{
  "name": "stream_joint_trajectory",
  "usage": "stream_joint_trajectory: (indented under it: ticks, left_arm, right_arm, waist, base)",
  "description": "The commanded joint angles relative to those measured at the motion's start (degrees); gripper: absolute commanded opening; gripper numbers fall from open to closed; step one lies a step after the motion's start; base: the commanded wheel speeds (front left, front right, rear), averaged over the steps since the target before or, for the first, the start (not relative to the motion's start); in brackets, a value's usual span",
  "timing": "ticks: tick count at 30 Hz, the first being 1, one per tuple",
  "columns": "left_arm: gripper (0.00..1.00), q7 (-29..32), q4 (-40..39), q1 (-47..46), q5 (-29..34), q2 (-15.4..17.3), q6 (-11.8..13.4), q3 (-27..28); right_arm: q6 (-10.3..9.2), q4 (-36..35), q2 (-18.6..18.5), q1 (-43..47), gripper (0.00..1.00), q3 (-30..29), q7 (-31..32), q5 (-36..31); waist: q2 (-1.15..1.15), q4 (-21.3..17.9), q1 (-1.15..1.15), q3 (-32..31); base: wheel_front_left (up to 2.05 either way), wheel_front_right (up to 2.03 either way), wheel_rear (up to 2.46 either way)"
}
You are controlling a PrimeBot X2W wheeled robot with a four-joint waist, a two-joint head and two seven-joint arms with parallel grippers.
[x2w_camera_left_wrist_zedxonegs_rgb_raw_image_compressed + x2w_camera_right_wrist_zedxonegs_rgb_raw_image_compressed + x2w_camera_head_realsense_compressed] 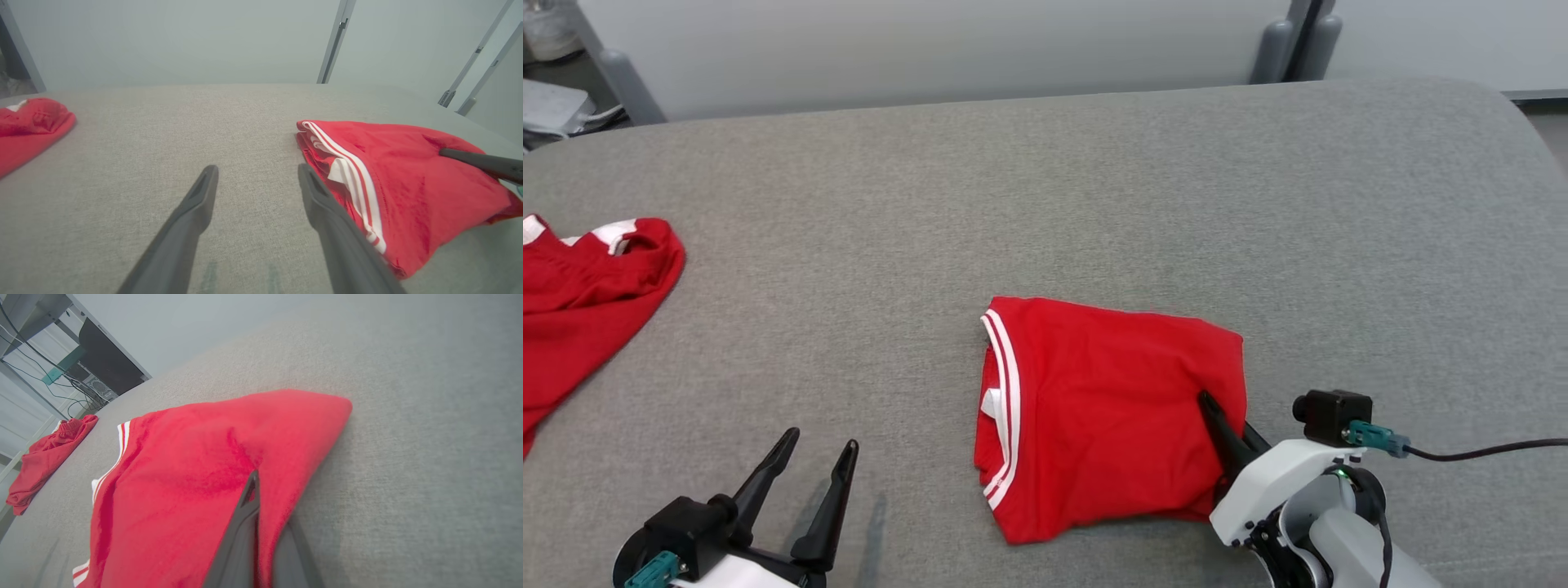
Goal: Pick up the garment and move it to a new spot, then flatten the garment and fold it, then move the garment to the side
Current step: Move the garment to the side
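The right gripper (pixel 1205 400) is pinched tight on the folded garment (pixel 1094 408) at its right edge. The left gripper (pixel 821 439) gapes empty, near left. The grey fabric surface (pixel 1094 204) lies bare beyond.

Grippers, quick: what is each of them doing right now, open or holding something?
Left gripper: open, holding nothing.
Right gripper: shut on the right edge of the folded red garment.
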Motion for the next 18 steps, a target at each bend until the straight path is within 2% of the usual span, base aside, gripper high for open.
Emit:
stream_joint_trajectory:
  ticks: [1,18]
  left_arm:
    - [1.0,-0.3,-1.5,-0.9,0.8,0.9,-0.2,2.4]
    - [1.0,-0.3,-3.7,1.1,2.0,1.0,-0.2,3.6]
  right_arm:
    - [0.0,-0.9,0.5,0.8,0.0,0.3,-1.0,-0.7]
    - [0.0,-4.2,0.5,3.0,0.0,-1.5,0.1,-3.3]
  waist:
    - [0.0,-2.4,0.0,-0.8]
    - [0.0,-13.1,0.0,0.4]
  base:
    - [0.0,0.0,0.0]
    - [0.0,0.0,0.0]
